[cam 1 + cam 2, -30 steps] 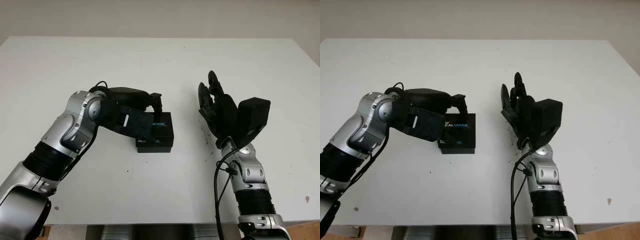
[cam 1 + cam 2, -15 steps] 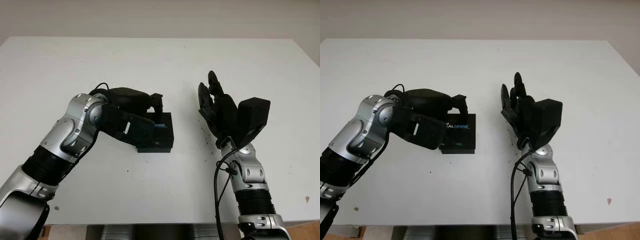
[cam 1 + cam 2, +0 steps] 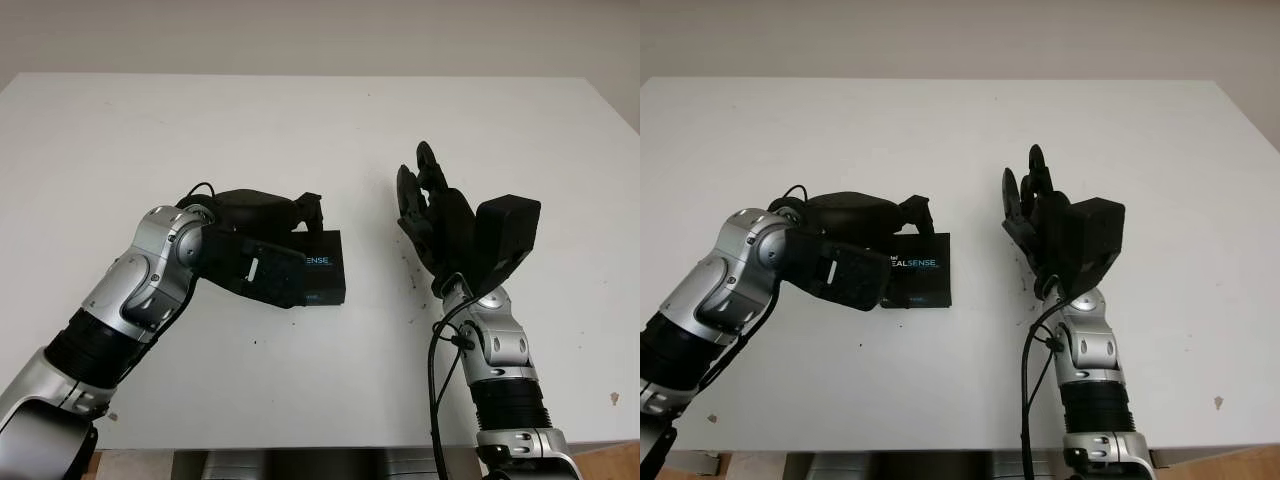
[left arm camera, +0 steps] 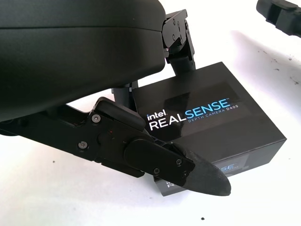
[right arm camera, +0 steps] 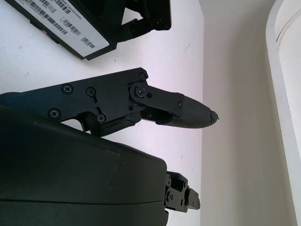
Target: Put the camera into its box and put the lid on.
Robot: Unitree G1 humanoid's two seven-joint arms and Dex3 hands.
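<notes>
Now the left hand (image 3: 262, 212) has pulled a bit toward the bench's near-left versus half a second ago, forearm lower, and the lid of the black camera box (image 3: 318, 277) has sunk down onto it. Box lid is on, "RealSense" print up. Left fingers (image 4: 181, 40) are closed around the box: one over the far edge, another (image 4: 160, 162) along the near side, touching the lid. Box sits flat on the white bench (image 3: 300, 130), roughly centre, at about 9 o'clock from the right hand (image 3: 435, 215). Right hand unchanged: held up above the bench, open, holding nothing, well apart from the box. Free bench all around: wide open from 10 to 2 o'clock behind the box, clear strip between box and right hand, near edge open too.
</notes>
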